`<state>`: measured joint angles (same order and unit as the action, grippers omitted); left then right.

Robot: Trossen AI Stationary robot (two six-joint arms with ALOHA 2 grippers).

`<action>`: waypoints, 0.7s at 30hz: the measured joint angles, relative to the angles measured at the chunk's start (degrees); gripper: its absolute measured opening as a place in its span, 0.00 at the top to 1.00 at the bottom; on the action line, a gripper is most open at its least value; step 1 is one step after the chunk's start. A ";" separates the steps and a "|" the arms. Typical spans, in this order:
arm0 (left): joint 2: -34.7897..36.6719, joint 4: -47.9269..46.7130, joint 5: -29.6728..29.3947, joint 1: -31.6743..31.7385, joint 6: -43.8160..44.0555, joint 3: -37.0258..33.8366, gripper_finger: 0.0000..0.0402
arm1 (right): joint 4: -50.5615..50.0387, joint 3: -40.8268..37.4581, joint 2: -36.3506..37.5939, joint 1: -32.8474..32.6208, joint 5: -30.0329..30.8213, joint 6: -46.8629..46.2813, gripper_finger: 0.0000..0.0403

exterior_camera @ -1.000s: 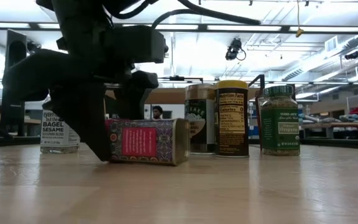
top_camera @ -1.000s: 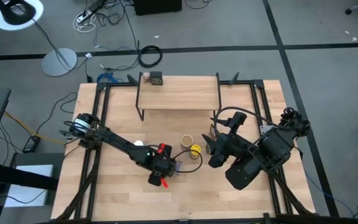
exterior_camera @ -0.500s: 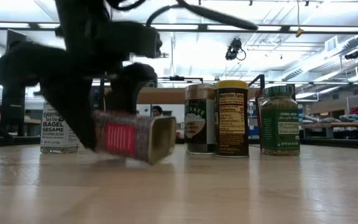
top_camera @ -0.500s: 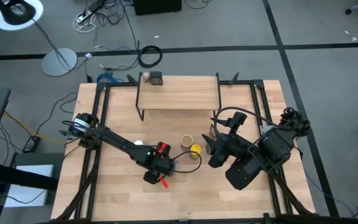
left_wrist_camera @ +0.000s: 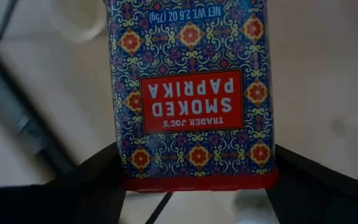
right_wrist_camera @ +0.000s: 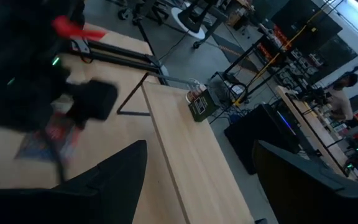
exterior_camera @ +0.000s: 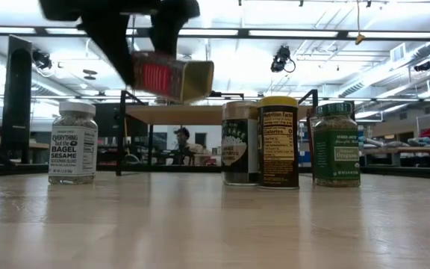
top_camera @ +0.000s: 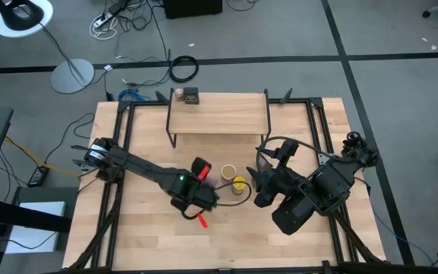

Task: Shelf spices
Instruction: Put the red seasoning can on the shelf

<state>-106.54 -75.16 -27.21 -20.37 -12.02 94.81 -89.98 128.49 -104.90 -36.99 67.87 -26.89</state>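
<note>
Red paprika tin (exterior_camera: pixel 172 76) clamped sideways in left gripper (top_camera: pixel 204 190), lifted clear off the table (top_camera: pixel 150 228), could slip or clip the shelf (top_camera: pixel 219 122) edge if swung low; right gripper (top_camera: pixel 258 185) waits, fingers spread empty, near yellow-lidded jar (top_camera: pixel 239 183).

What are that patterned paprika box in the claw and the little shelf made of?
The paprika box looks like a printed metal tin: crisp edges, a slight sheen and a red rim at one end. It could be coated card, but tin seems likelier. The left claw holds it, lifted off the table. The shelf has a pale top board with wood grain, matte, on thin black legs that look like metal.
</note>
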 joint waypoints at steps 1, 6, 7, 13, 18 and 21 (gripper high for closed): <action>0.00 -1.95 -1.33 0.51 0.03 1.09 0.24 | -0.04 -0.76 0.00 0.02 -0.01 0.00 0.28; 0.04 -10.39 -8.67 3.59 0.01 4.58 0.24 | -0.04 -5.08 0.00 0.28 2.17 -1.38 0.28; 0.04 -11.22 -9.98 4.44 -0.08 5.17 0.24 | 0.00 -6.13 0.00 0.43 2.66 -2.19 0.28; 0.04 -12.21 -15.28 9.89 -4.53 7.72 0.24 | -0.02 -14.16 0.00 0.68 8.03 -7.94 0.29; 0.04 -12.55 -19.25 13.59 -12.31 10.02 0.24 | -0.03 -19.85 0.00 0.79 16.09 -12.01 0.44; 0.11 -13.41 -22.57 15.16 -18.04 11.72 0.24 | -0.06 -22.15 0.04 1.33 19.87 -13.58 0.63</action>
<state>-106.43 -88.56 -49.78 -5.20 -30.06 106.53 -90.04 106.34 -104.86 -35.66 87.74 -40.47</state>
